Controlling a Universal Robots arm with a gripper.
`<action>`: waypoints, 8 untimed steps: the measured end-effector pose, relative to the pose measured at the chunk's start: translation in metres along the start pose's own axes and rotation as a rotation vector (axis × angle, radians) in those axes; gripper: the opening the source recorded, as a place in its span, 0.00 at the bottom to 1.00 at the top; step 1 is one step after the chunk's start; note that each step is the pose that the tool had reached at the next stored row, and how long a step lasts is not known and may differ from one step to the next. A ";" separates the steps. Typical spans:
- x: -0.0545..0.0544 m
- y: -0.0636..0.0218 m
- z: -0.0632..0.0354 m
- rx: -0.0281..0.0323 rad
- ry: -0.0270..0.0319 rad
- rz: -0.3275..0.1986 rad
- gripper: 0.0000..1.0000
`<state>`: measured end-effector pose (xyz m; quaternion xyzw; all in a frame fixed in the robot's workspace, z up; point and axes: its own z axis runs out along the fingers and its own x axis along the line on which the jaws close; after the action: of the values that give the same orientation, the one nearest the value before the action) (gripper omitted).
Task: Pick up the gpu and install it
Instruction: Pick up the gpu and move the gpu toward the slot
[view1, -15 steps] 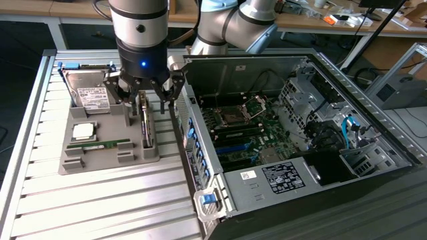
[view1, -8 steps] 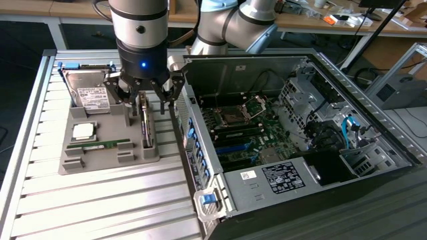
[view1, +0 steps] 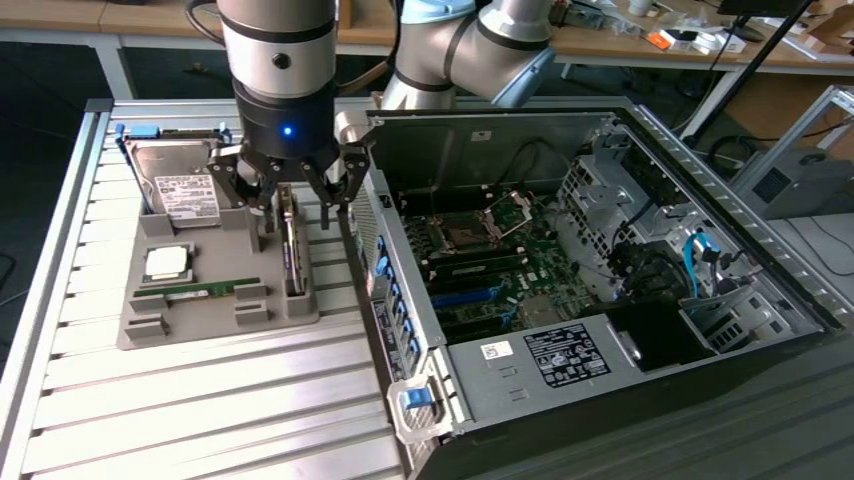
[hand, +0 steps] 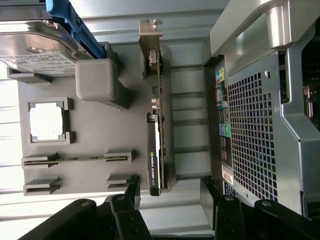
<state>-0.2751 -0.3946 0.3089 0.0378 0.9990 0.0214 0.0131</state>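
Note:
The gpu (view1: 292, 250) is a thin dark card with a silver end bracket, standing on edge in a slot at the right side of the grey holder tray (view1: 200, 325). In the wrist view the gpu (hand: 156, 145) runs lengthwise, its bracket at the far end. My gripper (view1: 287, 195) hangs directly over the card's near half, open, with fingers spread to either side and nothing between them. In the wrist view my gripper (hand: 171, 192) shows two dark fingertips (hand: 134, 187) flanking the card's near end, apart from it.
The tray also holds a silver hard drive (view1: 180, 185), a CPU (view1: 167, 262) and a green RAM stick (view1: 200, 290). The open PC case (view1: 574, 270) lies just right of the tray in the exterior view, its motherboard exposed. The table surface is ribbed aluminium.

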 end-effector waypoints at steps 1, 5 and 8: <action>0.000 0.0000 0.0002 0.0000 0.0000 0.000 0.60; 0.000 0.0000 0.0010 0.0000 0.0000 0.000 0.60; 0.000 -0.0001 0.0016 0.0000 0.0000 0.000 0.60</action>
<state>-0.2751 -0.3946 0.3072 0.0379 0.9990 0.0214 0.0131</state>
